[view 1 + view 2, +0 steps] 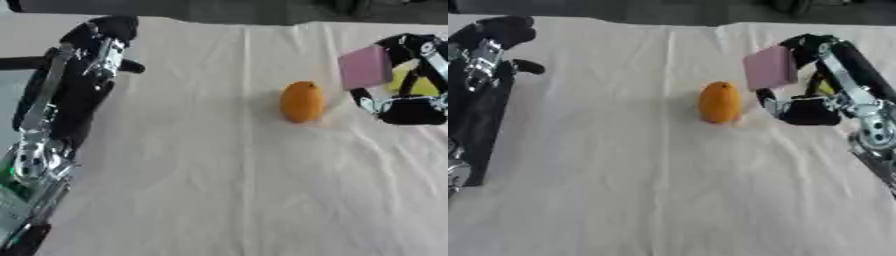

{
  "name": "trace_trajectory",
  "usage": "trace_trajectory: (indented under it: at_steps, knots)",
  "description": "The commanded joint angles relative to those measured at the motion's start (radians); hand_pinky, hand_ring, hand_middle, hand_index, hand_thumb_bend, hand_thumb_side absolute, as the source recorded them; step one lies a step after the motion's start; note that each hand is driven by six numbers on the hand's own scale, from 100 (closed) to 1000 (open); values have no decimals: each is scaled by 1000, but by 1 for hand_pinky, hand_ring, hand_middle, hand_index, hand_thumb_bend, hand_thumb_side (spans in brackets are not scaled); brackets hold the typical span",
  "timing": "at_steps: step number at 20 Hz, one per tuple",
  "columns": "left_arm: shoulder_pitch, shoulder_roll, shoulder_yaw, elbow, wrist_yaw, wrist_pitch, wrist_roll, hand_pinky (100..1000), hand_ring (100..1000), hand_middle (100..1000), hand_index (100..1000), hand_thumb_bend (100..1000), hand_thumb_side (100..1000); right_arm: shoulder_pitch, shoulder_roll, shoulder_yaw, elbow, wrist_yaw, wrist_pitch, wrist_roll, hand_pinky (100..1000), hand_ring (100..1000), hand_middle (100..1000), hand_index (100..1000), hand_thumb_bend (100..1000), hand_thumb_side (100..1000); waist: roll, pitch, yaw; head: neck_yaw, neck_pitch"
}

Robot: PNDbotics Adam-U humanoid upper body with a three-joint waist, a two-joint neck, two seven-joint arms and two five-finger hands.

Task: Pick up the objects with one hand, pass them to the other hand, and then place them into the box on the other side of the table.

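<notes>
Two things matter at the right of the frame: the right hand [802, 95] has its fingers curled round a flat pink block [770, 68], lifted off the table [649, 190]. It looks light and stiff, best pinched across its broad faces. An orange fruit [720, 102] lies mid-frame, just beside that hand; round and smooth, it could roll. The left hand [101, 42] waits upper left; it is open.

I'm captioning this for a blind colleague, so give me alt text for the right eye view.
The robot's right hand holds a pink flat object above a cloth-covered table, just right of an orange fruit lying on the cloth. The left hand is raised at the upper left.
</notes>
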Motion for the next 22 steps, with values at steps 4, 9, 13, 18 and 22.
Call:
trace_trajectory:
  at_steps: [4, 9, 13, 18, 22]
  knots:
    - [-47, 35, 11, -18, -77, -46, -15, 652, 872, 784, 739, 100, 569, -49, 65, 29, -15, 13, 4, -26, 313, 654, 537, 644, 100, 100, 6, -38, -1, -1, 11]
    - [-97, 37, 14, -18, -146, -132, -67, 660, 866, 785, 743, 100, 565, -67, 124, 68, -15, 43, 15, -71, 306, 648, 532, 641, 100, 100, 10, -49, 4, -16, 23]
    - [-142, 39, 13, -18, -157, -163, -118, 665, 866, 786, 745, 100, 566, -73, 161, 96, -15, 46, 16, -110, 297, 641, 528, 639, 100, 117, 14, -58, 11, -29, 34]
    - [-207, 38, -3, -18, -162, -167, -198, 673, 868, 790, 750, 100, 576, -87, 201, 131, -15, 24, 6, -166, 287, 630, 523, 636, 100, 196, 15, -68, 20, -49, 51]
    - [-256, 31, -28, -18, -178, -125, -273, 680, 875, 797, 757, 100, 556, -95, 222, 158, -15, 9, 12, -216, 286, 627, 521, 635, 100, 212, 16, -74, 29, -54, 66]
